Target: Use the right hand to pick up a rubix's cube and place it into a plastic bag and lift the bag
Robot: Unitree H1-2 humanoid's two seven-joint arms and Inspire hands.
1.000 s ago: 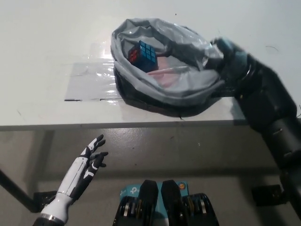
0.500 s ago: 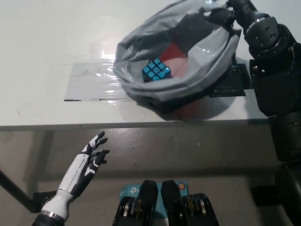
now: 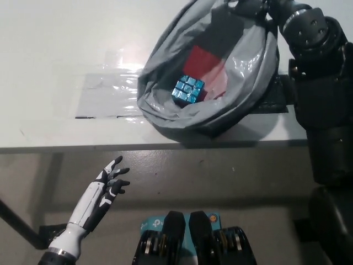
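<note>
A grey plastic bag (image 3: pixel 251 83) hangs lifted by its far right rim, its mouth open toward me. The Rubik's cube (image 3: pixel 188 90) lies inside it, blue face up, beside a red patch on the bag's lining. My black right hand (image 3: pixel 255 8) is shut on the bag's rim at the top of the picture, with the arm running down the right side. The bag's lower bulge hangs close over the white table (image 3: pixel 55 66); contact with it cannot be told. My white left hand (image 3: pixel 108 185) rests open below the table's front edge, at the lower left.
A shiny transparent sheet (image 3: pixel 105 94) lies taped on the table left of the bag. A dark flat piece (image 3: pixel 274 99) shows on the table under the bag's right side. The table's front edge runs across the middle of the picture.
My right hand has risen and moved back with the bag's rim. The bag has been pulled up and stretched taller, and the cube has slid down to its bottom. The left hand has stayed put.
</note>
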